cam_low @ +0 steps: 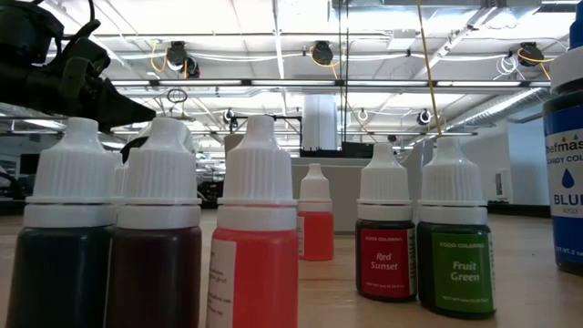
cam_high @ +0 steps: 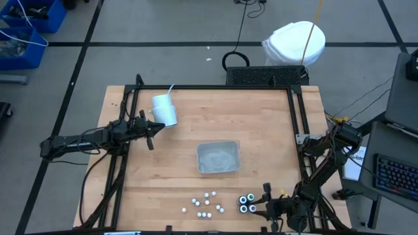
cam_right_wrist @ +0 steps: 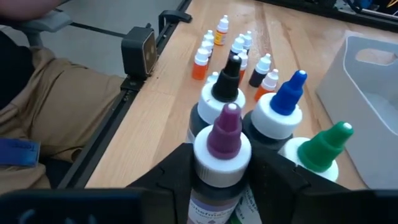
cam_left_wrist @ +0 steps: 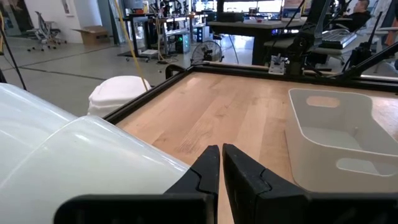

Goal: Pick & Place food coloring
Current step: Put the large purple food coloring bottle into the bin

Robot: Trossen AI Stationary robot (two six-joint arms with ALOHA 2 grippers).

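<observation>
1. The right gripper (cam_right_wrist: 227, 171) sits at the table's near right edge, fingers either side of the purple-tipped bottle (cam_right_wrist: 222, 149); whether they grip it I cannot tell
2. That bottle stands with three larger ones (cam_high: 247, 203), just right of the tiny white-capped bottles (cam_high: 205, 205)
3. The light-grey bin (cam_high: 218, 157) lies mid-table, farther back
4. The left gripper (cam_left_wrist: 219, 168) is closed, empty, beside the white cup (cam_high: 164, 109) at far left

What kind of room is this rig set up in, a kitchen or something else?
Not a kitchen; likely an open robotics lab or workshop. The low view shows exposed ceiling ducts and strip lighting, the left wrist view shows workbenches and an office chair, and a keyboard sits beside the table.
</observation>
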